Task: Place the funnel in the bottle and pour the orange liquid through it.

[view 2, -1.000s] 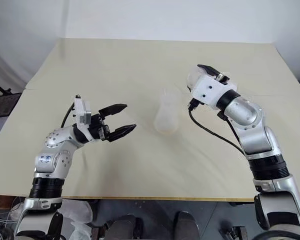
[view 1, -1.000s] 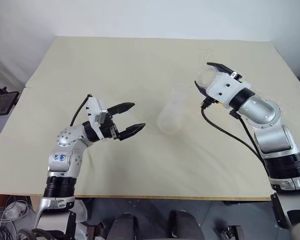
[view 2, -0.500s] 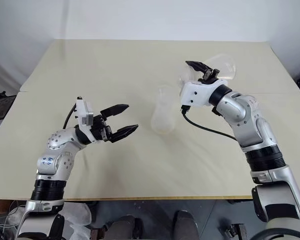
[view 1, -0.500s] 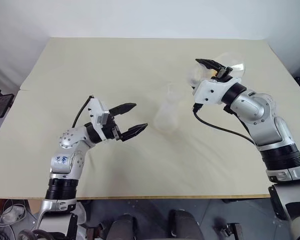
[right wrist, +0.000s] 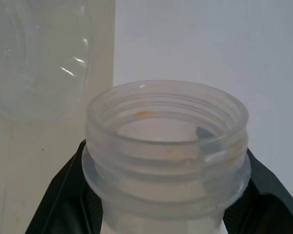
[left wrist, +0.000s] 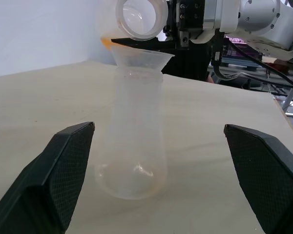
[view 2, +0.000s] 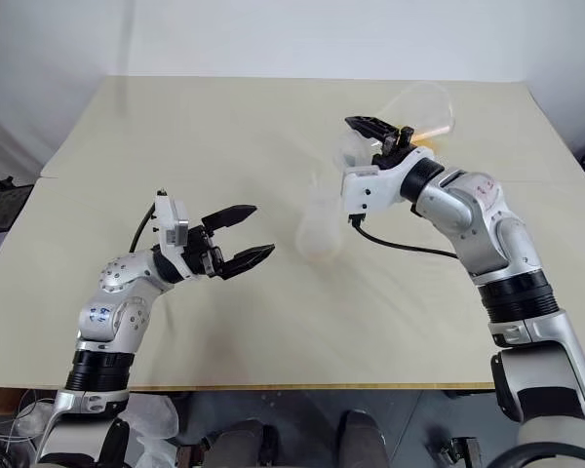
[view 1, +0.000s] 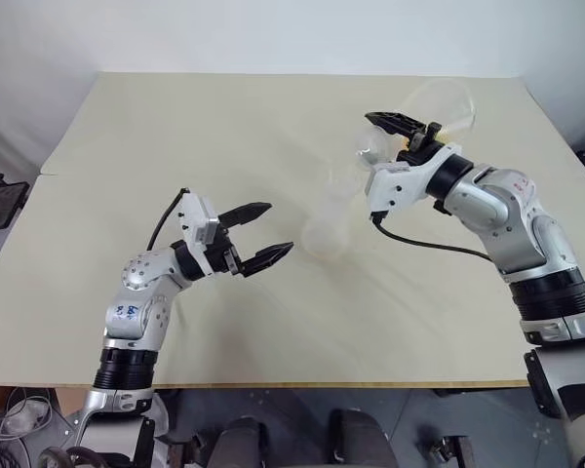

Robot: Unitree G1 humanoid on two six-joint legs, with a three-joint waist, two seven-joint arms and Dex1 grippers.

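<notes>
- Two grippers at work. Right gripper is clamped on the neck of a wider clear flask, tipped over so its mouth hangs just above the funnel. Left gripper is spread wide, holding nothing, beside the bottle but apart from it.
- Funnel sits in the bottle's neck, cone up; bottle stands upright on the table, mid-table betw. both arms.
- Orange liquid shows as a small orange streak inside the tilted flask, w/ a bright patch by its lip in the left wrist view; none seems to have reached the bottle yet.
- Risk 1: flask mouth is about as wide as the funnel cone, so a fast tip could send liquid over the rim onto the table.
- Risk 2: bottle is light, unsupported; a nudge from the flask lip on the funnel could tilt or topple both, since the left gripper isn't steadying it.
- Risk 3: funnel only rests in the neck, so a knock could unseat it.
- Vs. 1 s ago: right arm has swung toward the bottle & rolled the flask from near upright to a pouring tilt; left arm unchanged.
</notes>
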